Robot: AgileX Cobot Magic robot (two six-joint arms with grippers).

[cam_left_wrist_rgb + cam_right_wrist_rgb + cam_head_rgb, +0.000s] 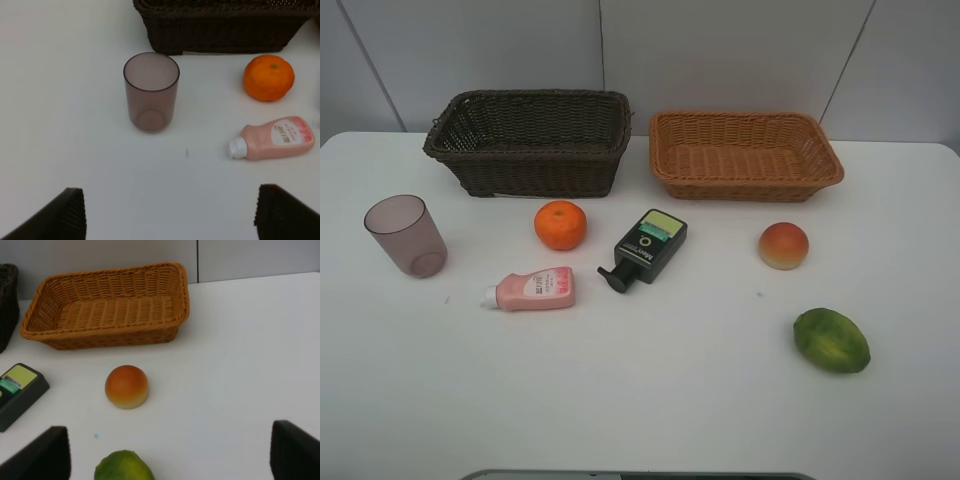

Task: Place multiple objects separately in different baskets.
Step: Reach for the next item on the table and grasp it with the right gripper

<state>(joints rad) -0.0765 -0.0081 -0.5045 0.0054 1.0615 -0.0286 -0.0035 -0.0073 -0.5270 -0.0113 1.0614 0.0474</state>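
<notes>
Grippers: left gripper (170, 220) has its jaws wide apart with nothing between them; only the two dark fingertips (55, 217) show, over the bare white table (640, 400). The right gripper (170, 455) is the same, jaws apart and holding nothing, with the green oval fruit (831, 340) just ahead of it. That fruit is the nearest object, on the right side of the table and well apart from everything else. Next back on the left, the small pink bottle (532, 290) lies on its side, white cap pointing left. The translucent mauve cup (406, 235) stands upright, mouth up, further left, near the bottle but not touching it. In the middle, the dark pump bottle (648, 248) lies flat, green label up, pump head pointing to the near left toward the pink bottle, with a small gap between them. On the right at about the same depth, the red-yellow peach-like fruit (783, 245) sits alone in front of the light basket. The orange (560, 224) sits just behind the pink bottle, beside the pump bottle and close in front of the dark basket. At the far edge the dark brown basket (530, 150) is on the left and the light orange-tan basket (740, 185), the shallower one, on the right, side by side with a narrow gap. All six objects are on the table, outside both baskets.
</notes>
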